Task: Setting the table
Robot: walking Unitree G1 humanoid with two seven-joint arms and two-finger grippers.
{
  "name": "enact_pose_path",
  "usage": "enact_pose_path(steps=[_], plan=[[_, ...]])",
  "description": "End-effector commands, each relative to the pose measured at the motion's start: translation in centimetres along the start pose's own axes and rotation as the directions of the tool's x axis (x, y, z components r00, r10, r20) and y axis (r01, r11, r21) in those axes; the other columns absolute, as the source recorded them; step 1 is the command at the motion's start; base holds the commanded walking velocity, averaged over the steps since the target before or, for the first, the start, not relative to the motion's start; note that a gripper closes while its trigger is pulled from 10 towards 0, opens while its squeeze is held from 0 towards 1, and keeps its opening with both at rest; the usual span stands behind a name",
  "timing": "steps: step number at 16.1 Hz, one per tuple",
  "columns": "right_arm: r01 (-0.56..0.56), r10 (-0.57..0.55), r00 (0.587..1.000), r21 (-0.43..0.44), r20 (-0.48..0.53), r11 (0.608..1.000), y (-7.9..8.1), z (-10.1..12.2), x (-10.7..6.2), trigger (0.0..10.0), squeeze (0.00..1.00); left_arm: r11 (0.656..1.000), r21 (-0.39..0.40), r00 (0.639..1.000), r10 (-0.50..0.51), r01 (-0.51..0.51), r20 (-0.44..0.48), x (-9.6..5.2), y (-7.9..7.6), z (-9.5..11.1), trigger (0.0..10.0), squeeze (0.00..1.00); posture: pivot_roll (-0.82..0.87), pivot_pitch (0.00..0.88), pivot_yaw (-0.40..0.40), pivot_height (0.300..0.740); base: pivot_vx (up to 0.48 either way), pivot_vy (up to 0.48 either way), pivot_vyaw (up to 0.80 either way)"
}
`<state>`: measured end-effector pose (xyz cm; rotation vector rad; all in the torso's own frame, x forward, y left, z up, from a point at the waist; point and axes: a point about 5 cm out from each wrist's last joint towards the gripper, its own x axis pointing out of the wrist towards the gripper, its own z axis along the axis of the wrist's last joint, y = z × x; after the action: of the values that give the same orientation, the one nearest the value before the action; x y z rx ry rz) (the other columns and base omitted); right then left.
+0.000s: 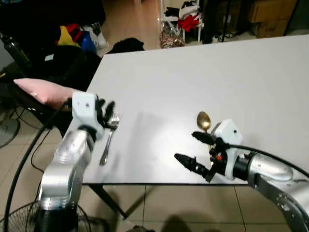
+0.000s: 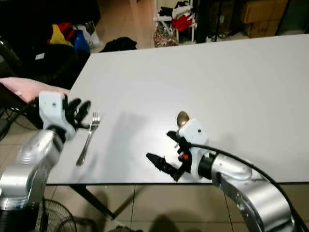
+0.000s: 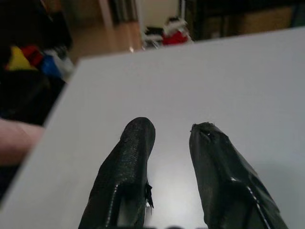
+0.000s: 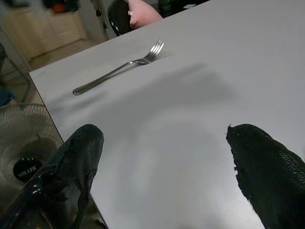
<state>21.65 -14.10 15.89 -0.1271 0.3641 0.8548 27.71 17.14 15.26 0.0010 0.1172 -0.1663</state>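
Note:
A silver fork (image 1: 108, 139) lies on the white table (image 1: 193, 72) near its front left corner, tines pointing away from me. My left gripper (image 1: 107, 113) hovers high above the table near the fork, open, with nothing between its fingers (image 3: 136, 143). A gold spoon (image 1: 203, 120) lies near the front edge, further right, partly hidden behind my right wrist. My right gripper (image 1: 194, 150) is open just left of the spoon, low over the table's front edge, holding nothing. In the right wrist view the fork (image 4: 119, 69) lies beyond the spread fingertips (image 4: 88, 143).
A pink cushion (image 1: 41, 91) rests on a dark chair at the table's left side. A floor fan (image 1: 19, 217) stands at the lower left by a black cable. Clothes and bags (image 1: 79, 38) and a white rack (image 1: 186, 21) lie beyond the table's far end.

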Motion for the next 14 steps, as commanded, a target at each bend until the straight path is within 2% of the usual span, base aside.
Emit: enact_pose_path(steps=[1, 2, 3, 4, 5, 6, 8, 9, 10, 11, 12, 13, 14], plan=[[0.049, -0.049, 0.998, 0.018, 0.025, 0.999, 0.3, -0.1, 0.2, 10.0, 0.00, 1.000, 0.018, 1.000, -0.001, 0.001, -0.004, -1.6, -0.4, -0.4, 10.0, 0.00, -0.16, 0.000, 0.168, 0.740, 0.000, 0.000, 0.00], [0.142, -0.145, 0.988, 0.055, 0.057, 0.988, 0.2, -0.2, 0.5, 10.0, 0.00, 0.999, 0.043, 0.999, 0.022, -0.023, 0.029, -3.4, -0.9, -0.8, 10.0, 0.00, -0.16, 0.000, 0.162, 0.740, 0.000, 0.000, 0.00], [0.236, -0.241, 0.966, 0.061, 0.092, 0.970, -0.2, -0.1, 0.7, 10.0, 0.00, 0.997, 0.040, 0.998, 0.058, -0.059, 0.030, -4.2, -0.9, -1.0, 10.0, 0.00, -0.15, 0.000, 0.155, 0.740, 0.000, 0.000, 0.00], [0.324, -0.334, 0.935, 0.096, 0.116, 0.941, -0.7, -0.1, 1.0, 10.0, 0.00, 0.996, 0.040, 0.996, 0.083, -0.084, 0.029, -4.6, -0.9, -1.1, 10.0, 0.00, -0.14, 0.000, 0.146, 0.740, 0.000, -0.386, 0.00], [0.365, -0.383, 0.915, 0.144, 0.127, 0.920, -0.8, -0.4, 1.1, 10.0, 0.00, 0.996, 0.037, 0.996, 0.079, -0.080, 0.028, -5.0, -1.1, -1.2, 10.0, 0.00, -0.13, 0.000, 0.139, 0.740, 0.000, -0.469, 0.00], [0.434, -0.456, 0.882, 0.171, 0.121, 0.885, -1.3, -1.0, 1.1, 10.0, 0.00, 0.995, 0.065, 0.997, 0.080, -0.081, 0.018, -5.3, -1.3, -1.3, 10.0, 0.00, -0.11, 0.000, 0.131, 0.740, 0.000, -0.480, 0.00], [0.519, -0.543, 0.832, 0.184, 0.116, 0.835, -2.1, -1.9, 1.2, 10.0, 0.00, 0.993, 0.059, 0.995, 0.100, -0.101, 0.028, -5.8, -1.3, -1.2, 10.0, 0.00, -0.07, 0.000, 0.112, 0.740, 0.000, -0.480, 0.00], [0.528, -0.551, 0.827, 0.181, 0.113, 0.830, -2.2, -2.1, 1.2, 10.0, 0.00, 0.992, 0.059, 0.994, 0.106, -0.107, 0.021, -5.9, -1.3, -1.5, 10.0, 0.00, -0.07, 0.000, 0.112, 0.740, 0.000, -0.480, 0.00], [0.525, -0.555, 0.822, 0.210, 0.127, 0.825, -2.3, -1.7, 1.1, 10.0, 0.63, 0.991, 0.056, 0.992, 0.120, -0.121, 0.030, -6.4, -1.6, -1.1, 10.0, 0.04, -0.06, 0.014, 0.093, 0.740, 0.000, -0.480, 0.00], [0.502, -0.538, 0.828, 0.222, 0.155, 0.836, -2.0, -1.3, 1.1, 10.0, 1.00, 0.992, 0.026, 0.992, 0.125, -0.126, 0.033, -6.9, -1.7, -1.0, 10.0, 0.05, -0.05, 0.004, 0.096, 0.740, 0.000, -0.480, 0.00], [0.483, -0.516, 0.840, 0.201, 0.168, 0.852, -1.8, -1.2, 1.2, 10.0, 1.00, 0.993, 0.027, 0.993, 0.114, -0.115, 0.015, -7.1, -1.9, -1.3, 10.0, 0.11, -0.05, 0.012, 0.096, 0.740, 0.000, -0.480, 0.00], [0.485, -0.512, 0.839, 0.175, 0.181, 0.857, -1.5, -1.2, 1.2, 10.0, 1.00, 0.994, 0.032, 0.994, 0.106, -0.106, 0.007, -7.5, -2.3, -1.4, 10.0, 0.09, -0.04, 0.014, 0.093, 0.740, 0.000, -0.480, 0.00], [0.511, -0.524, 0.815, 0.120, 0.246, 0.851, -1.4, -0.8, 1.0, 10.0, 1.00, 0.994, 0.038, 0.994, 0.103, -0.104, 0.018, -7.7, -2.3, -1.3, 10.0, 0.07, -0.05, 0.017, 0.097, 0.740, 0.000, -0.480, 0.00]])
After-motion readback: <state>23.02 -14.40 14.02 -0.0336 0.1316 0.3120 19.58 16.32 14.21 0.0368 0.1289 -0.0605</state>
